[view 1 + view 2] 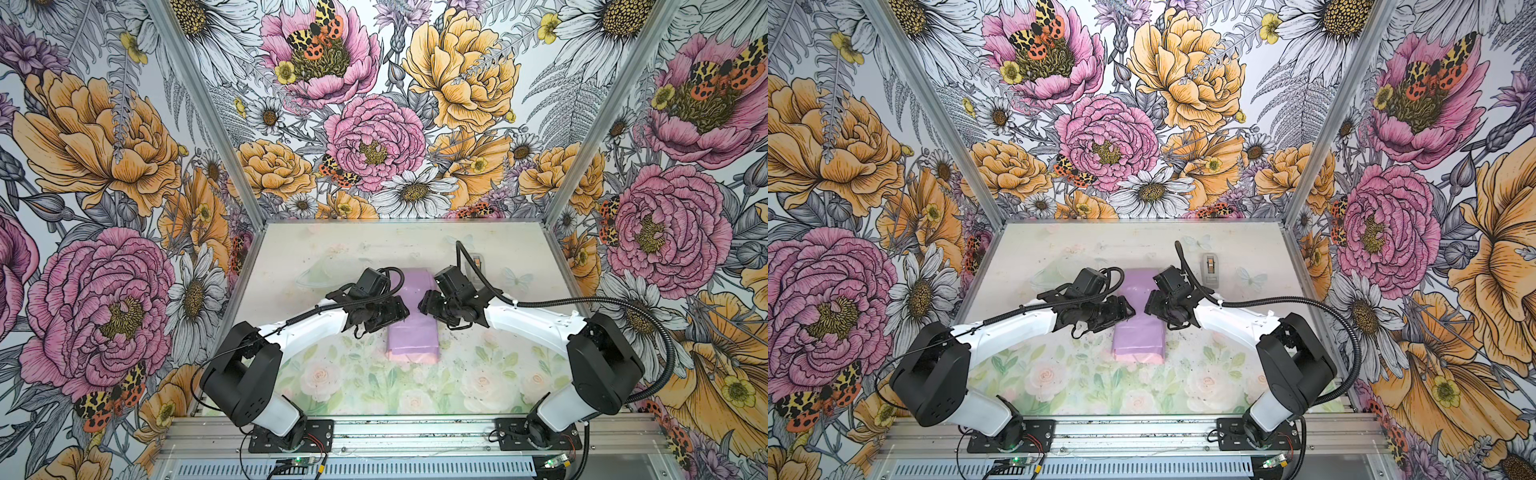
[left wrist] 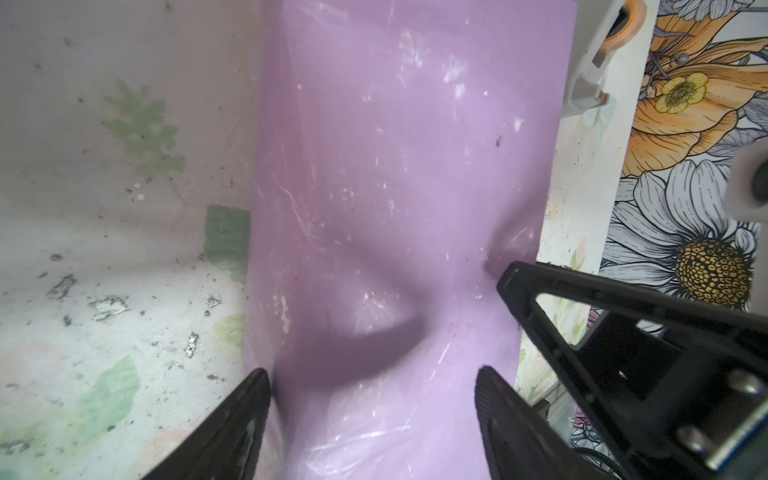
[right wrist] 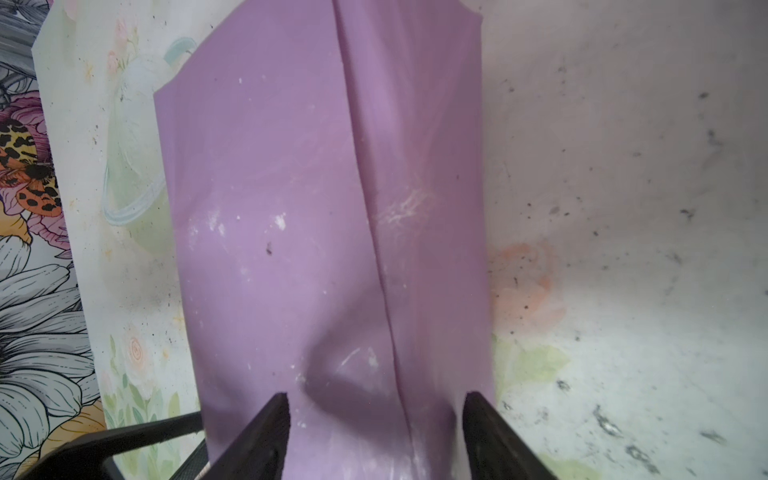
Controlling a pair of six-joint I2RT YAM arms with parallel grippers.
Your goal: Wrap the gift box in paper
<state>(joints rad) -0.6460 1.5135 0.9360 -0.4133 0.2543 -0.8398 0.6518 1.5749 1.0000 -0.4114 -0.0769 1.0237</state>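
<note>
The paper (image 1: 412, 338) lies on the table (image 1: 365, 386), folded around the gift box (image 1: 1138, 328) as a lilac bundle running near to far. At its middle the left gripper (image 2: 372, 370) comes in from the left and the right gripper (image 3: 376, 395) from the right. Both have their jaws spread open over the dented wrap. A tape dispenser (image 1: 1210, 266) stands far right.

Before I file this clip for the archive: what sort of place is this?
Probably a robot test cell, not a home: floral-printed walls on a metal frame, left arm and right arm bolted to a base rail, paper on the tabletop.
</note>
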